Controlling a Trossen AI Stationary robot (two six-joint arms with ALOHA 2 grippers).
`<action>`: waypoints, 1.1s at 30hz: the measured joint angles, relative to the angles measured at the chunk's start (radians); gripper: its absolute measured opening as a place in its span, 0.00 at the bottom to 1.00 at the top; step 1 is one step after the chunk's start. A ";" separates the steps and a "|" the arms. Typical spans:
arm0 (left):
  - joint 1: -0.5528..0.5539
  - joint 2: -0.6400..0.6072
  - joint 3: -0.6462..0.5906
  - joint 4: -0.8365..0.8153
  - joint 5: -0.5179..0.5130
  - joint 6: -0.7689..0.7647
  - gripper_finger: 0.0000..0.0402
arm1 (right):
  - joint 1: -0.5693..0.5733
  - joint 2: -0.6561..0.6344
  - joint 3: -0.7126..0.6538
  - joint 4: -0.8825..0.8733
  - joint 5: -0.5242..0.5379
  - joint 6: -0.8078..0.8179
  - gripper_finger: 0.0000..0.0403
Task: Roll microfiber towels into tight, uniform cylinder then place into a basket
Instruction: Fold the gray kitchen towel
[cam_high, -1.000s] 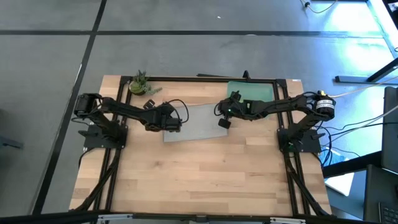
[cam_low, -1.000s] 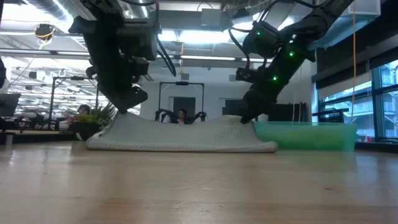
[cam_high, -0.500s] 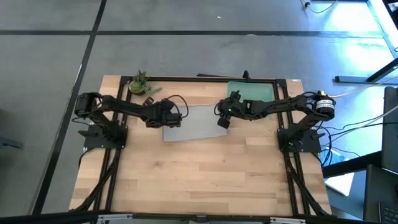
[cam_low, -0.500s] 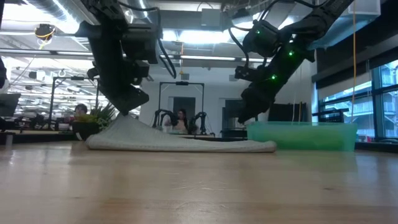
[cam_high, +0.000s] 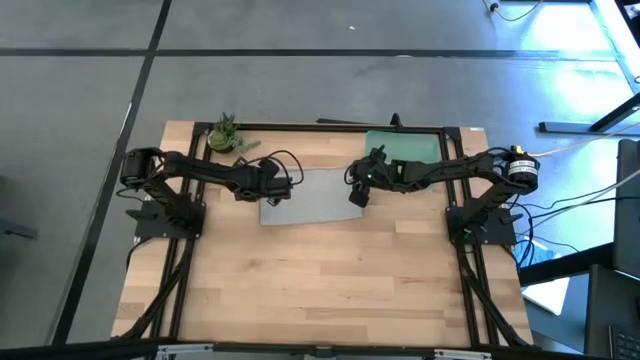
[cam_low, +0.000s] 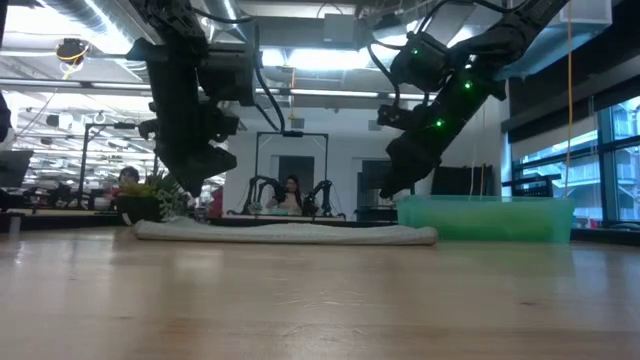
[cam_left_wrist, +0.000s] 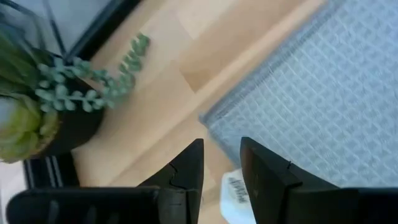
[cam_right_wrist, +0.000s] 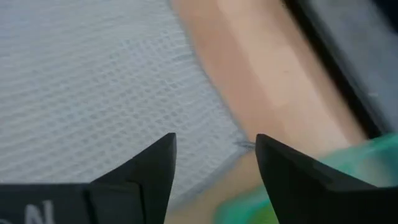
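The grey towel (cam_high: 308, 195) lies flat lengthwise between left gripper (cam_high: 283, 189) and right gripper (cam_high: 358, 196), each hovering above an end, fingers spread, empty

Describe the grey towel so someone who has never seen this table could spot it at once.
Start at the far edge of the wooden table, between the two grippers. The grey towel lies flat there, with the small potted plant toward its left and the teal basket toward its right. It is the only pale grey, waffle-textured cloth sheet; its neighbours are green and stand higher.
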 joint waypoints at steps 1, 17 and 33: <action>0.002 0.000 0.000 -0.001 0.009 0.007 0.25 | 0.000 0.000 0.000 0.000 -0.036 0.009 0.55; -0.112 -0.002 -0.059 0.178 0.189 0.147 0.25 | 0.108 0.085 0.002 -0.054 -0.483 0.072 0.55; -0.187 -0.008 -0.191 0.305 0.408 0.044 0.25 | 0.127 0.155 0.002 -0.015 -0.264 0.095 0.55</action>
